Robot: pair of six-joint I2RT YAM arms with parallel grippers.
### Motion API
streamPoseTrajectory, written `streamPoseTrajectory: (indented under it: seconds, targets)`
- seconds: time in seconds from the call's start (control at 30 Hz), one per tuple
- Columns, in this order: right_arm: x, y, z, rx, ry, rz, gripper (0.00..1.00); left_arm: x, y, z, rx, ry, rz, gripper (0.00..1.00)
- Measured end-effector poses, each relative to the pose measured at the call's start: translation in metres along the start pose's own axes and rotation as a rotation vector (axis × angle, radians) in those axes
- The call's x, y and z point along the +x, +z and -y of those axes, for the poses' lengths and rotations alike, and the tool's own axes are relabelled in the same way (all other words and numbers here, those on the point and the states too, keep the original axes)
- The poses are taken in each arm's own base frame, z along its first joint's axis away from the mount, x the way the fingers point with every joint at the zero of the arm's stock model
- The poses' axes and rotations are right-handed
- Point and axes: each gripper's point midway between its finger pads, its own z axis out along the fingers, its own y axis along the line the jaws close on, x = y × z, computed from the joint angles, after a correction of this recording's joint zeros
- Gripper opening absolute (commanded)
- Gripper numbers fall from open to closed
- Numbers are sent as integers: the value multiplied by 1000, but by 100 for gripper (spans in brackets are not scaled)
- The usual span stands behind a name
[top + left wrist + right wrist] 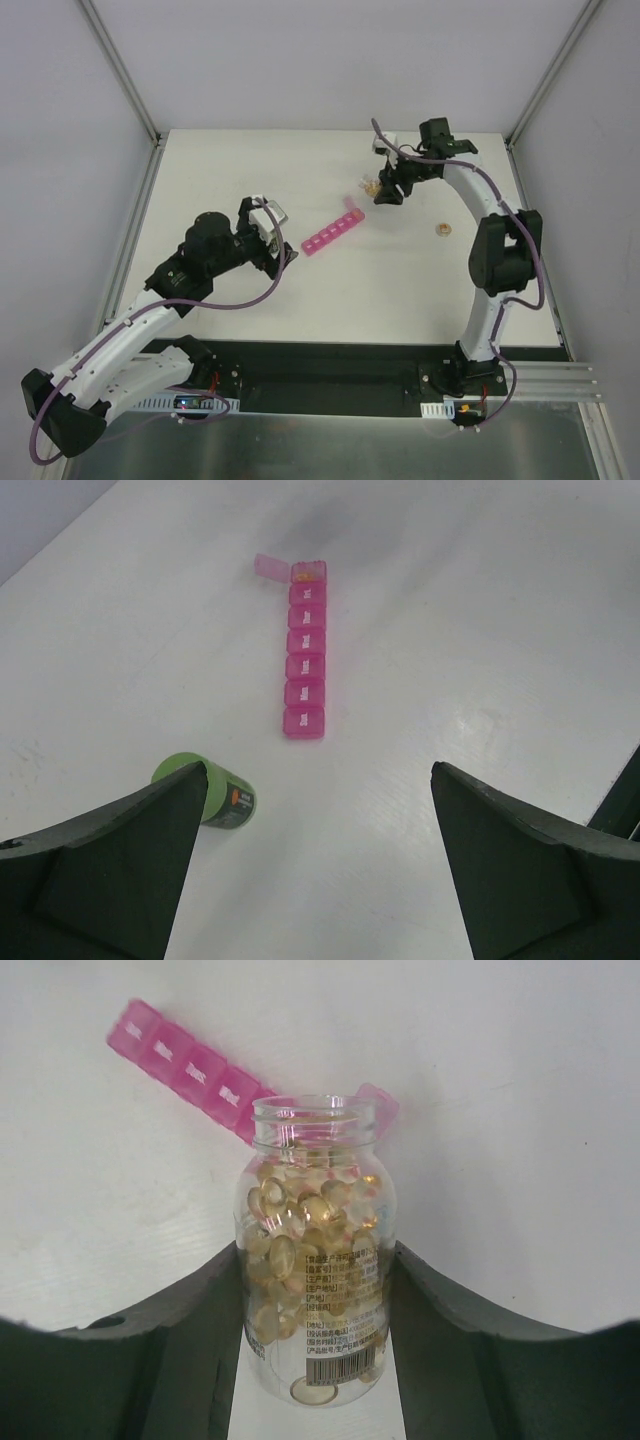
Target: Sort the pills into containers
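My right gripper [315, 1260] is clamped around the clear bottle [312, 1135], which is uncapped, with its mouth pointing at 12 o'clock in the right wrist view. The pills [290, 1210] are inside it, amber and heaped toward the neck. Just past the mouth lies the pink pill organizer [190, 1060], its row running off toward 10 o'clock.

From above, the organizer stretches from 7 o'clock to 1 o'clock on the tabletop [250, 170], and my right gripper hangs at its 1 o'clock end. A small gold cap [441, 229] sits apart, at 4 o'clock from that gripper.

In the left wrist view the end compartment [308, 572] at 12 o'clock has its lid [270, 566] flipped open, and something orange shows inside. The other lids look closed. My left gripper [318, 770] is spread wide and holds nothing. A green bottle [205, 792] lies by its finger at 9 o'clock.

I judge I am past dosing the first open compartment, bringing the bottle to my left gripper. The next move calls for passing the bottle to my left gripper. Too much tilt would spill many pills. My right gripper could then open the next lid.
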Motion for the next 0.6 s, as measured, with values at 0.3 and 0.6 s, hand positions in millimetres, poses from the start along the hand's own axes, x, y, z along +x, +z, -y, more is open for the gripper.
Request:
streamPoseTrajectory:
  seconds: [0.3, 0.6]
  targets:
    - [-72, -59, -42, 19, 105, 367, 50, -66, 2, 4, 29, -277, 232, 99]
    - [-131, -108, -92, -38, 100, 610, 50, -154, 56, -1, 182, -690, 449, 99]
